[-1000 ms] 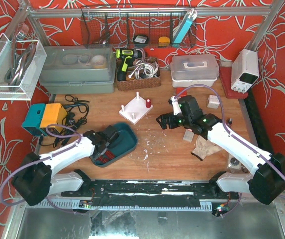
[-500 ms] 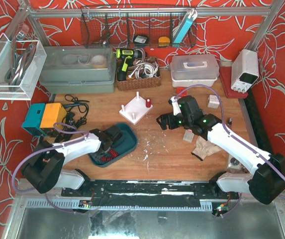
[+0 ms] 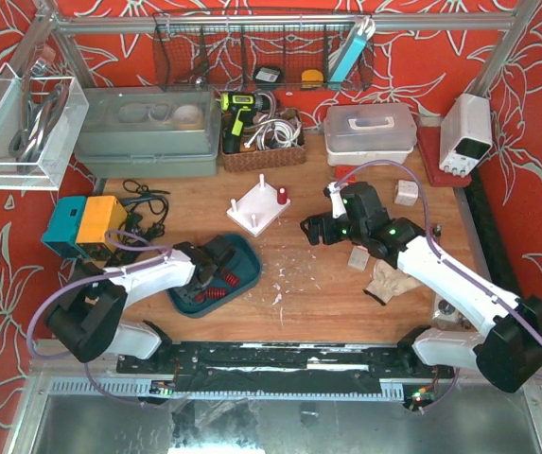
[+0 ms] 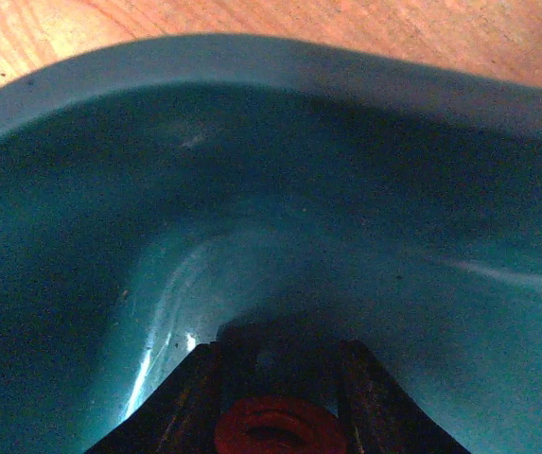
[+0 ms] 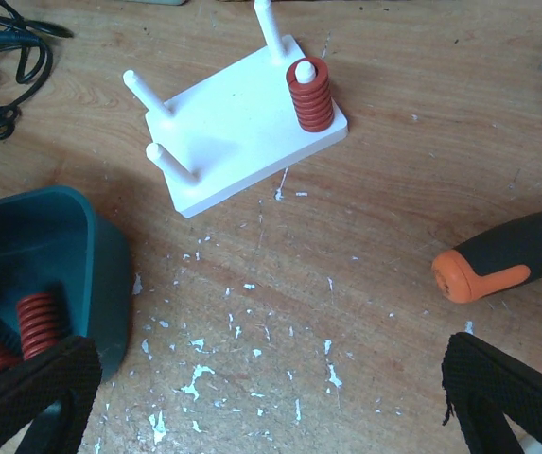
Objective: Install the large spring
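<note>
My left gripper is down inside the teal tray. In the left wrist view its dark fingers stand either side of a red spring and touch it, with the tray's wall close ahead. Two more red springs lie in the tray. The white peg board has one red spring on a corner peg and three bare pegs. My right gripper is open wide and empty, hovering over the bare wood right of the board.
An orange-and-black screwdriver handle lies on the wood near my right finger. White flakes litter the wood. Black cables and a teal-and-yellow box sit left of the tray. A work glove lies to the right.
My left gripper has moved down and right inside the tray, uncovering two red springs at the tray's near side. My right arm has barely shifted.
</note>
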Controlling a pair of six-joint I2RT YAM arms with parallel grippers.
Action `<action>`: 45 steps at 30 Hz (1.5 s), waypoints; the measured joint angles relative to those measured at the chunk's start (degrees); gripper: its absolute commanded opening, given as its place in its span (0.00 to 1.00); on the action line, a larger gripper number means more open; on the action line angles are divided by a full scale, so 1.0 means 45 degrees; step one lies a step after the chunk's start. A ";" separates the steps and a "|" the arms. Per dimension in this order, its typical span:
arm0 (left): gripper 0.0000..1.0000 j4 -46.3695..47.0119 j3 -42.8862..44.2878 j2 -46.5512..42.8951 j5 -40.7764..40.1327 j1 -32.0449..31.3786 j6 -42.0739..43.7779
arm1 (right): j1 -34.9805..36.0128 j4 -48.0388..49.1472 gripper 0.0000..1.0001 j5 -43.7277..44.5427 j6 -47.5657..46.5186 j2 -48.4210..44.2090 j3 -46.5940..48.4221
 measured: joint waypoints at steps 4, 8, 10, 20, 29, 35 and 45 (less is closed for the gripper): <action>0.23 -0.0262 0.0160 -0.0141 0.0015 0.0029 -0.0063 | 0.0000 0.0010 0.99 0.0010 -0.0005 -0.0175 -0.0039; 0.19 -0.0452 0.0471 -0.0350 -0.0019 0.0063 -0.0102 | 0.0000 0.0010 0.99 0.0005 -0.0010 -0.0175 -0.0049; 0.18 -0.0520 0.0554 -0.0447 -0.0024 0.0068 -0.0112 | 0.0000 0.0019 0.99 0.0005 -0.0010 -0.0180 -0.0063; 0.12 -0.1001 0.1287 -0.1787 -0.0049 0.0068 0.0170 | 0.0000 0.0087 0.99 0.0112 -0.0083 -0.0223 -0.0355; 0.00 0.3191 0.0937 -0.7334 -0.0015 0.0068 0.4206 | 0.0311 0.1282 0.70 -0.2545 -0.0248 -0.0369 -0.0627; 0.00 0.7616 -0.0631 -0.9165 0.1413 0.0073 0.7014 | 0.2356 0.3201 0.62 -0.3798 0.0199 -0.0330 -0.0641; 0.00 1.1846 -0.2875 -1.0015 0.5139 0.0068 0.8194 | 0.4779 0.5921 0.69 -0.4002 0.0350 0.0214 -0.0646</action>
